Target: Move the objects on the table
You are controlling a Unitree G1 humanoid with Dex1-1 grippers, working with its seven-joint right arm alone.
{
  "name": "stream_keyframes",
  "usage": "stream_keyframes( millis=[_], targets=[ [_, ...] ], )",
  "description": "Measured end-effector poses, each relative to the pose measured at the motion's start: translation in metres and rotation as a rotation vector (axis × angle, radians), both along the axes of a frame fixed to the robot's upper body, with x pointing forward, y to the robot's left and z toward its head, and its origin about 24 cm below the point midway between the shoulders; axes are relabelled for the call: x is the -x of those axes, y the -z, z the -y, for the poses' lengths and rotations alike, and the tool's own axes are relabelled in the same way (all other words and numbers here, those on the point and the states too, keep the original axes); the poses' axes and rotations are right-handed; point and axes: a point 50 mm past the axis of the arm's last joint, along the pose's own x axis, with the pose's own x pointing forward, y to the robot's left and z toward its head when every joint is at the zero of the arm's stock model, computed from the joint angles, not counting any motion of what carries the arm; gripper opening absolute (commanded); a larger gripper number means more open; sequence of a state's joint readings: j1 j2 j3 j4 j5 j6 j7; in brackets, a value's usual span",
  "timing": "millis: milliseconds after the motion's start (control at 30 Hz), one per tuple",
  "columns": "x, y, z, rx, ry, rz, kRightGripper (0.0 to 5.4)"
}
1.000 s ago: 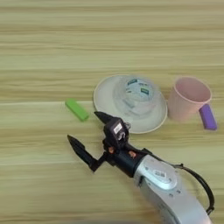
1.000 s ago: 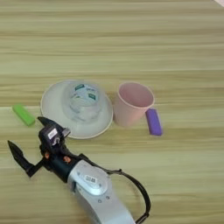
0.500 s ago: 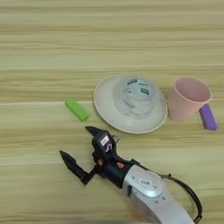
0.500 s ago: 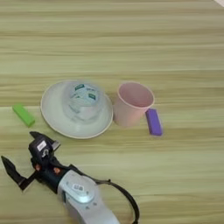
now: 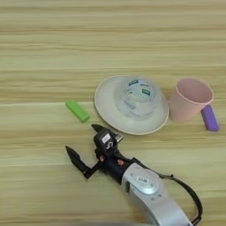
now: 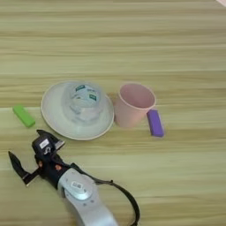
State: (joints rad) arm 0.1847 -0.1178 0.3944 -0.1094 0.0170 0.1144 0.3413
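Table [image 5: 53, 39]: light wood with horizontal grain, filling the whole view.

Plate [image 5: 106, 112]: round, beige, a little right of centre in the left eye view. The tape roll [image 5: 137, 95] lay on it, clear, with a green-and-white label facing up, toward the plate's 1 o'clock side.

Cup [image 5: 189, 99]: pink, at 3 o'clock from the plate, just beside its rim, mouth tipped up and toward the far side. Whether cup and plate touched could not be told.

Purple block [image 5: 209, 118]: lay flat on the table at 4 o'clock from the cup, close against its base, long axis running roughly 12 to 6.

Green block [image 5: 77, 110]: lay flat at 9 o'clock from the plate, apart from the rim, long axis running 10 to 4.

Right gripper [image 5: 86, 145]: came in from the bottom edge on a silver forearm, at 7 o'clock from the plate. Fingers were spread wide with nothing between them. One black finger [image 5: 76, 160] pointed out toward 11 o'clock over bare wood; the other sat near the plate's lower rim, just short of it. The green block was at 12 o'clock from the spread fingers, close to the tip of the upper one. A black cable looped behind the forearm.
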Motion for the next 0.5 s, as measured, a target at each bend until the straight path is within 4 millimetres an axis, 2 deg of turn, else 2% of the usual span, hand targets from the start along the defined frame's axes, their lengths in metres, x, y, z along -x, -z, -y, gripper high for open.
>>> stream_keyframes(
  millis=[500],
  targets=[
    [-0.025, 0.006, 0.000, -0.011, 0.041, 0.031, 5.39]
  ],
)
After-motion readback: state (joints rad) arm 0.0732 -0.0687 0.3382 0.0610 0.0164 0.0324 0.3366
